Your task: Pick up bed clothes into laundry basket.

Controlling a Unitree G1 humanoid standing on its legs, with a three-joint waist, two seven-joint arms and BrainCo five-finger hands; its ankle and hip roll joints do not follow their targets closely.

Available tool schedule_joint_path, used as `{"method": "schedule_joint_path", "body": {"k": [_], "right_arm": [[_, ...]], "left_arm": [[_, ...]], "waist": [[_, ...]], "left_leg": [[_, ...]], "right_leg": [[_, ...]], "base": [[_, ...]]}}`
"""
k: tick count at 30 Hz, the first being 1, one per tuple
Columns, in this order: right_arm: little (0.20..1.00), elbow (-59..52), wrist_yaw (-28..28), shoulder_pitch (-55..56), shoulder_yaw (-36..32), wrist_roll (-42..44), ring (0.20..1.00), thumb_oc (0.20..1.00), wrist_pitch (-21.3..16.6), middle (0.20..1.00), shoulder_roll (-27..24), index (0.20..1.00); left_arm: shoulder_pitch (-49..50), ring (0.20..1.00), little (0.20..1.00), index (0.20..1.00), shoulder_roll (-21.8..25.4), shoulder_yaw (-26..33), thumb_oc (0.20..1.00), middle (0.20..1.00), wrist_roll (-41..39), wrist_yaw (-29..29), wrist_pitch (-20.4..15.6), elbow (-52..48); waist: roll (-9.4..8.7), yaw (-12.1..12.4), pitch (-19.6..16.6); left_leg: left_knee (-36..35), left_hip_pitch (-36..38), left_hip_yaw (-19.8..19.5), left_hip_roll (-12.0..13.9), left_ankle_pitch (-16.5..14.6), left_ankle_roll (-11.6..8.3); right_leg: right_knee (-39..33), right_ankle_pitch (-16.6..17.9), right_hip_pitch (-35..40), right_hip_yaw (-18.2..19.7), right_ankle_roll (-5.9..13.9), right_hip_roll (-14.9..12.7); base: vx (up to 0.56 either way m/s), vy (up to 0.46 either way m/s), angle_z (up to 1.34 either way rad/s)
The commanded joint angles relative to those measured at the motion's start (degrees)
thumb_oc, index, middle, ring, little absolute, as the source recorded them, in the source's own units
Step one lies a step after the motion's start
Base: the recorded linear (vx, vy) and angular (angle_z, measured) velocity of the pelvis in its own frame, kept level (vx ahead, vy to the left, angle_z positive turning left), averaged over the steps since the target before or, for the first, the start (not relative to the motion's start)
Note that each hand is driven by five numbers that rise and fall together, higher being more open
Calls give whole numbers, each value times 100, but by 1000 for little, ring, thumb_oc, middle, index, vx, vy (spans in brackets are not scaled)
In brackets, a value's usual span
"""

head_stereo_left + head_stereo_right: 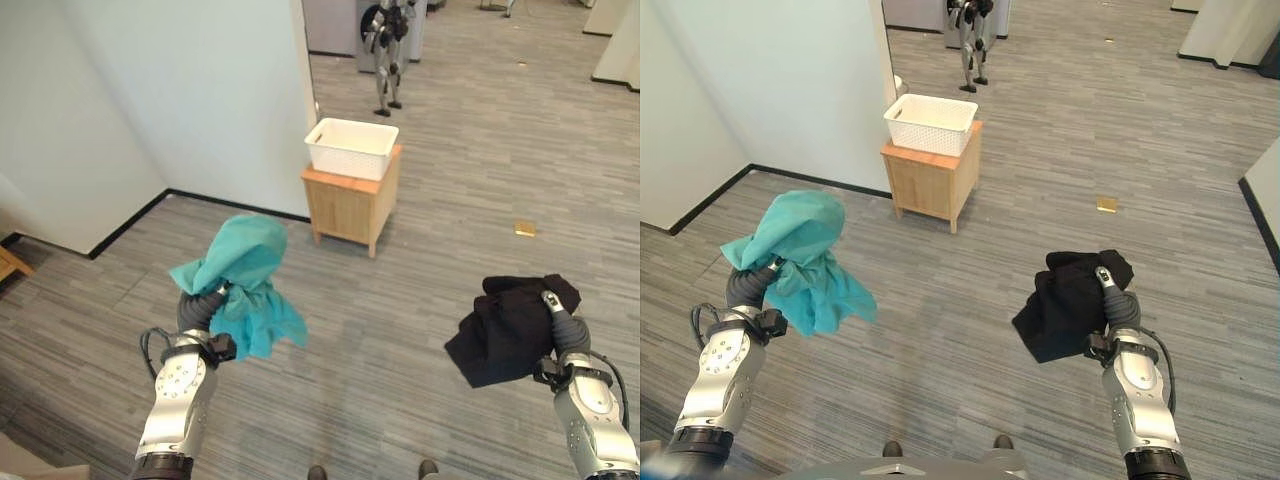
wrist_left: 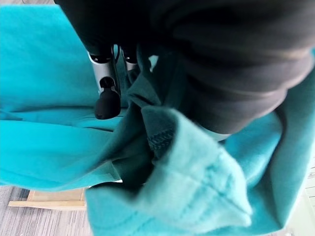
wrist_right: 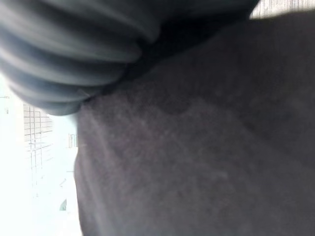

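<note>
Left hand (image 1: 203, 305) is raised at chest level with a teal garment (image 1: 243, 275) draped over it, cloth bunched round the fingers (image 2: 107, 101) in the left wrist view, so it reads as gripped, not just resting. Right hand (image 1: 1110, 295) is up on the other side with a black garment (image 1: 1065, 300) wadded against it, one finger showing over the top of the bundle; looks clutched too. Both loads are carried high, likely so no cloth drags on the floor. The white laundry basket (image 1: 351, 148) sits on a small wooden cabinet (image 1: 350, 205) by the wall corner ahead, well apart from both hands. Judgement: carrying stage, the walk over and the drop into the basket not yet done.
</note>
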Motion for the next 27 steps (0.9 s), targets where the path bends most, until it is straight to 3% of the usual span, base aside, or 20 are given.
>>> {"method": "schedule_joint_path", "body": {"k": [1, 8, 15, 18, 21, 22, 25, 26, 27], "right_arm": [[200, -447, -81, -413, -344, -27, 200, 200, -517, 200, -19, 200], [200, -283, -108, -395, -391, 4, 200, 200, -514, 200, -29, 200], [200, -334, -108, -370, -384, -65, 200, 200, -480, 200, -73, 200], [200, -344, -42, -262, -423, -142, 200, 200, -407, 200, -27, 200], [200, -460, -15, -192, -423, -163, 200, 200, -419, 200, 44, 200], [200, -484, -21, -209, -376, -159, 200, 200, -425, 200, 74, 200], [200, -479, -79, -179, -318, -162, 200, 200, -437, 200, 151, 200], [200, -462, -66, -152, -312, -107, 200, 200, -442, 200, 166, 200], [200, -451, -40, -118, -312, -74, 200, 200, -435, 200, 151, 200]], "left_arm": [[-404, 200, 200, 200, 255, 381, 200, 200, -8, 179, -529, -291], [-273, 200, 200, 200, 276, 541, 200, 200, -23, 235, -555, -179], [6, 200, 200, 200, 400, 1310, 200, 200, 146, 801, -676, -156], [155, 200, 200, 200, 424, 1506, 200, 200, 272, 835, -637, -228], [62, 200, 200, 200, 457, 1478, 200, 200, 304, 897, -604, -247], [-11, 200, 200, 200, 475, 1461, 200, 200, 273, 963, -623, -212], [-194, 200, 200, 200, 493, 1335, 200, 200, 245, 1014, -615, -271], [-291, 200, 200, 200, 514, 1271, 200, 200, 256, 994, -635, -292], [-337, 200, 200, 200, 548, 1216, 200, 200, 241, 938, -645, -335]], "waist": [[-132, 69, -46], [-142, 83, -45], [-153, 173, 34], [-122, 168, 142], [-8, 29, 355], [73, -7, 475], [201, -154, 657], [186, -238, 657], [164, -306, 652]], "left_leg": [[777, -274, -135, 97, -725, 119], [786, -315, -103, 90, -727, 99], [759, -375, -55, -91, -813, 216], [895, -331, -150, -259, -1048, 402], [990, -246, -321, -317, -1131, 595], [1011, -180, -307, -283, -1151, 655], [1023, 16, -339, -171, -1258, 668], [1010, 151, -358, -160, -1365, 605], [972, 257, -399, -162, -1428, 568]], "right_leg": [[983, -586, -93, -409, 132, -406], [794, -453, -58, -439, 173, -399], [921, -220, -182, -375, 301, -589], [1798, 122, -434, -173, 366, -778], [3065, 881, -1052, 249, 275, -751], [3520, 994, -1361, 297, 264, -775], [4007, 581, -2066, 282, 229, -562], [3774, 228, -2266, 234, 172, -440], [3505, 170, -2390, 217, 177, -358]], "base": [[0, 0, 0], [30, 9, 0], [49, 88, -5], [103, 168, 3], [62, 200, 8], [36, 205, 18], [147, 96, 9], [290, -22, -24], [353, -67, -17]]}}
